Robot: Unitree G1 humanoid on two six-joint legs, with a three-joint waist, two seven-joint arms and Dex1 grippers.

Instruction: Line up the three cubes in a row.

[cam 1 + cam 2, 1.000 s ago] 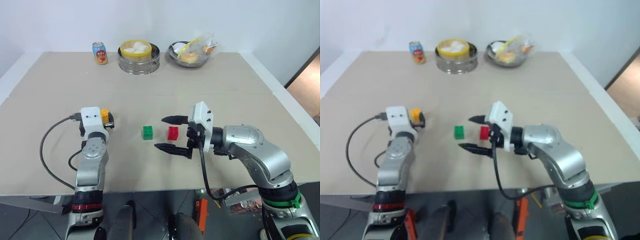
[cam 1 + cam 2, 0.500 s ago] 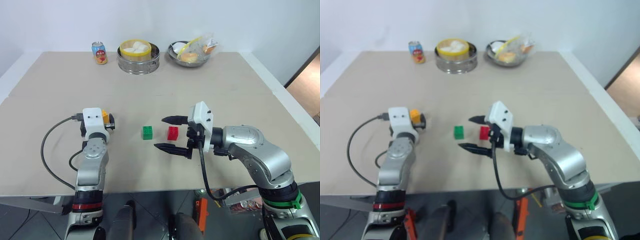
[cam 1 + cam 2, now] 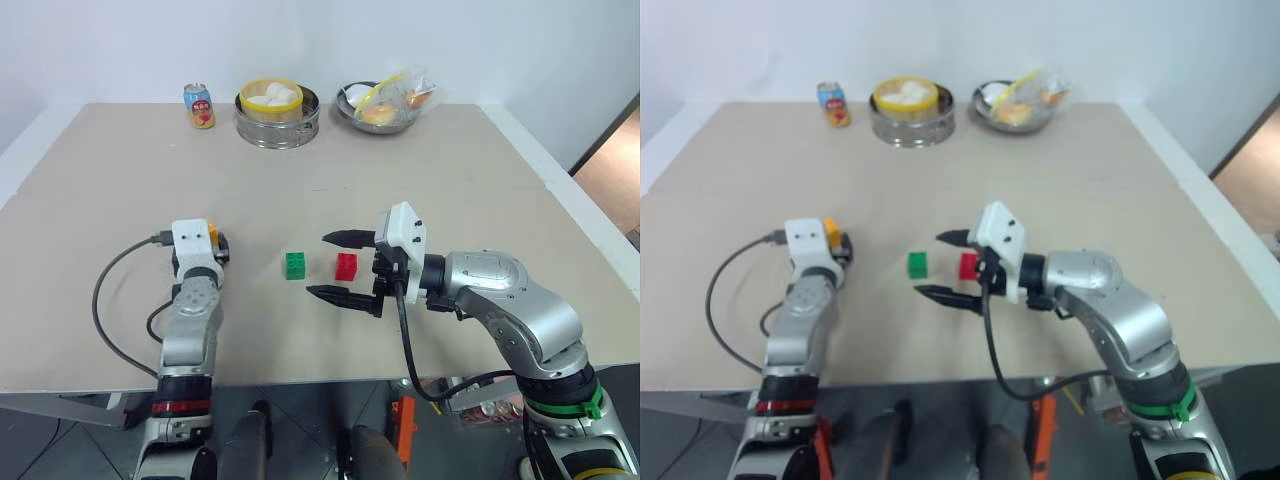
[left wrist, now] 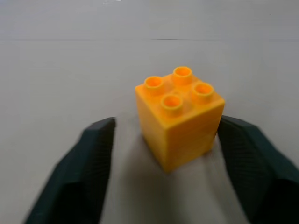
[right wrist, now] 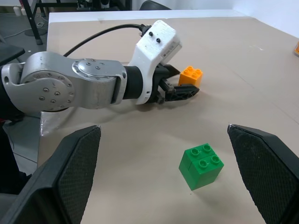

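Flanking orange cube: left hand (image 3: 216,243) low over the bench (image 3: 420,180), one black finger either side of the orange-yellow cube (image 4: 180,119).
L hand state: partly spread, not pinching. In the left wrist view one finger (image 4: 243,140) is right up against the cube's side and the other stands off w/ a clear strip of bench between.
Orange cube: upright on the bench, studs up, on the robot's left, well apart from the other two.
R hand: right hand (image 3: 330,265) lies sideways, pointing toward the robot's left, fingers spread wide, holding nothing.
Red cube: red cube (image 3: 346,266) on the bench near centre. From the head view it shows between the R hand's two fingers, close to the wrist end. Can't tell if the fingers are down at its level.
Green cube: green cube (image 3: 295,265) just left of red, small gap, not touching. Sits beyond the R fingertips, studs up.
Row so far: green + red side by side across the bench, orange further left, a bit further back than those two.
Far edge: drink can (image 3: 200,106), steamer basket w/ buns (image 3: 277,112), metal bowl w/ bagged food (image 3: 385,108), all well away from the cubes.
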